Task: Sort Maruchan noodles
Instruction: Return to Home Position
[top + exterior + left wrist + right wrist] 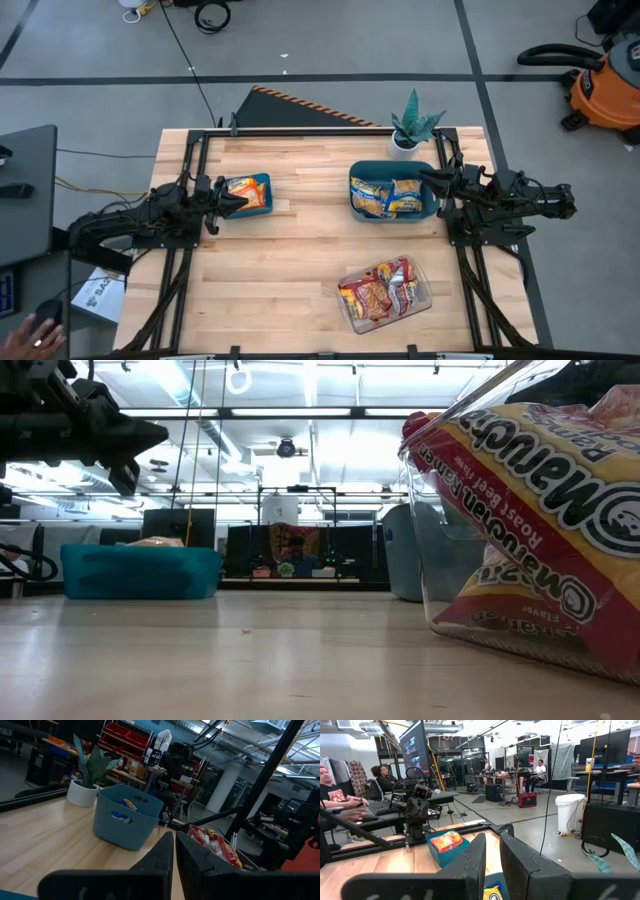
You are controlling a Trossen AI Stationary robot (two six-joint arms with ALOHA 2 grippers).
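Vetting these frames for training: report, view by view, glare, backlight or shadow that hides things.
High view: even light, soft shadows, sheen on the red packets in the clear tray. Low view: ceiling lights backlight the left gripper into a silhouette; the tray crowds the right side. Left wrist view: its fingers mask the foreground. Right wrist view: the right gripper does likewise.

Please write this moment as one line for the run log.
left tool: empty, at orange-packet bin | right tool: empty, at blue-packet bin | red packets: in clear tray
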